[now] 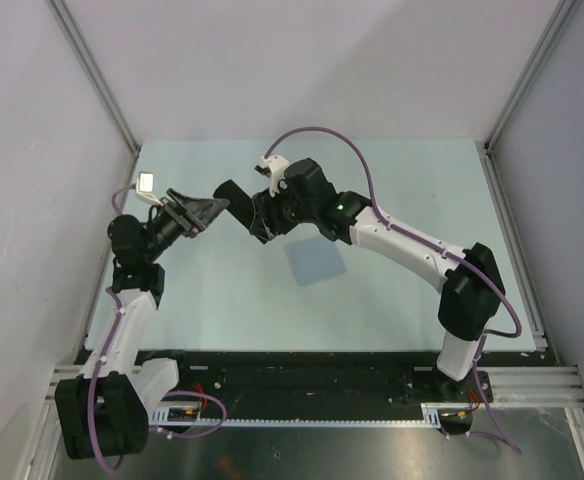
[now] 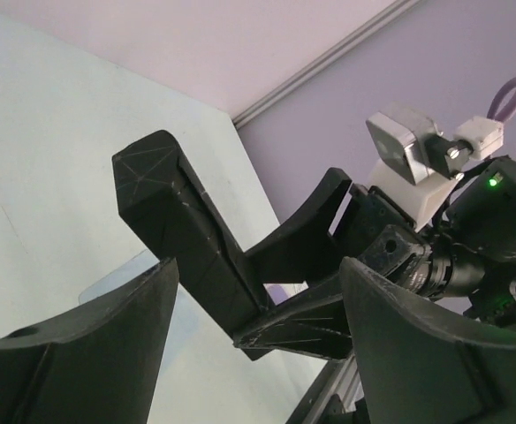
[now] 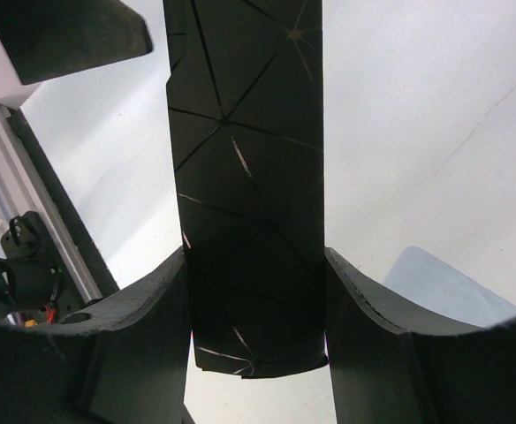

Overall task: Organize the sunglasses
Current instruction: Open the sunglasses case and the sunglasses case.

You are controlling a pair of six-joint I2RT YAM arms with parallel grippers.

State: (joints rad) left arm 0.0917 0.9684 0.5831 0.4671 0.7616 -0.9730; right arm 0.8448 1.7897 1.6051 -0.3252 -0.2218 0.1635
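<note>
The sunglasses are hidden in every view. A black oblong case (image 1: 234, 193) is held up above the table, and my right gripper (image 1: 262, 215) is shut on it. In the right wrist view both fingers press the sides of the case (image 3: 249, 132), at my right gripper (image 3: 256, 256). My left gripper (image 1: 207, 210) stands open just left of the case's free end. Seen from the left wrist, the case (image 2: 178, 230) juts between and beyond my left gripper's (image 2: 258, 265) spread fingers, touching neither.
A light blue square cloth (image 1: 314, 262) lies flat on the table below the right gripper, also seen as the cloth (image 3: 443, 283) in the right wrist view. Grey walls with metal rails (image 1: 512, 90) enclose the table on the left, back and right.
</note>
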